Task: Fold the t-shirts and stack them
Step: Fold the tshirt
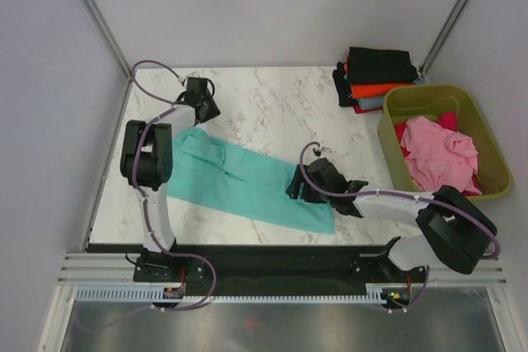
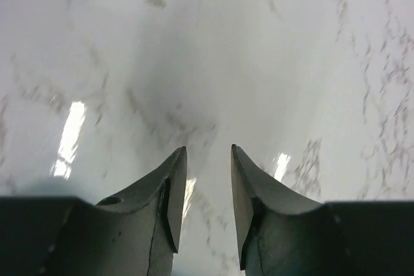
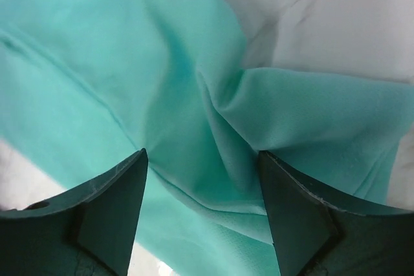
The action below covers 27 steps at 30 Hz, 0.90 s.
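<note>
A teal t-shirt [image 1: 247, 180] lies on the marble table [image 1: 272, 105] as a long folded strip running from back left to front right. My right gripper [image 1: 297, 185] is low over the strip's right part, open wide, and a raised crease of the teal t-shirt [image 3: 220, 108] sits between the fingers [image 3: 116, 192] in the right wrist view; the gripper [image 3: 204, 153] holds nothing. My left gripper [image 1: 205, 109] hovers just beyond the shirt's far left end. It is open with a narrow gap [image 2: 207, 150], over bare marble only.
A stack of folded shirts [image 1: 378, 76], black on top with orange, red and teal under it, sits at the back right. An olive-green tub [image 1: 480, 133] at the right holds a crumpled pink shirt [image 1: 437, 150] and some red cloth.
</note>
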### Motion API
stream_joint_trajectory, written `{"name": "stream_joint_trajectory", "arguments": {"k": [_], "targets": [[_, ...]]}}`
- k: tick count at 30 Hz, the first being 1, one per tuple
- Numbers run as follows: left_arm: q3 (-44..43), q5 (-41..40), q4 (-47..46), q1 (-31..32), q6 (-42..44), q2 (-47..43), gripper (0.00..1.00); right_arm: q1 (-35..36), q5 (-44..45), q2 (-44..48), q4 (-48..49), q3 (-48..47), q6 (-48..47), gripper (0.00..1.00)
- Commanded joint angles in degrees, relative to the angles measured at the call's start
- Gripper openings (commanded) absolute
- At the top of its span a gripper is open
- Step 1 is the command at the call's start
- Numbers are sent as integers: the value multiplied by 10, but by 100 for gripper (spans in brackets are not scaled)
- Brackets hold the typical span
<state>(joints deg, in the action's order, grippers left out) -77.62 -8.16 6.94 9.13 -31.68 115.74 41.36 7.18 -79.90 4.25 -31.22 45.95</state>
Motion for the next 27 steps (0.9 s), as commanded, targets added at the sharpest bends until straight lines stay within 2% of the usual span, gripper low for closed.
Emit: {"name": "stream_joint_trajectory", "arguments": {"k": [1, 2, 5, 7, 10, 12, 15, 16, 17, 19, 20, 21, 23, 24, 26, 27], "targets": [[-118, 54, 26, 4, 41, 73, 41, 91, -49, 8, -50, 3, 122, 77], [-185, 64, 35, 9, 48, 105, 40, 133, -29, 6, -79, -16, 126, 79], [-274, 101, 71, 12, 59, 125, 41, 186, -13, 0, -135, -95, 115, 81], [-291, 141, 61, 13, 86, 112, 41, 205, -9, -5, -163, -135, 89, 82], [-311, 147, 90, 17, 116, 63, 42, 217, -3, -23, -202, -187, 35, 84], [-262, 120, 94, 16, 115, 9, 43, 217, 27, -30, -240, -211, 5, 85], [-151, 68, 111, -2, 92, -125, 45, 208, 76, -44, -249, -281, -83, 86], [-121, 68, 118, -10, 74, -207, 45, 204, 70, -68, -246, -303, -136, 86], [-57, 68, 126, -25, 65, -247, 46, 191, 59, -84, -249, -331, -158, 86], [5, 68, 134, -35, 51, -334, 47, 177, 50, -141, -254, -417, -198, 85], [54, 66, 138, -35, 56, -408, 48, 164, 36, -162, -253, -446, -208, 83], [75, 61, 159, -35, 57, -448, 48, 157, 28, -183, -251, -505, -219, 81], [120, 53, 185, -35, 65, -540, 49, 139, 10, -264, -250, -567, -237, 77], [134, 51, 208, -35, 76, -566, 49, 134, -3, -321, -250, -632, -241, 76], [166, 48, 235, -35, 94, -614, 50, 116, -45, -377, -253, -695, -240, 74], [174, 42, 252, -35, 96, -653, 50, 111, -56, -403, -253, -755, -238, 73]]}}
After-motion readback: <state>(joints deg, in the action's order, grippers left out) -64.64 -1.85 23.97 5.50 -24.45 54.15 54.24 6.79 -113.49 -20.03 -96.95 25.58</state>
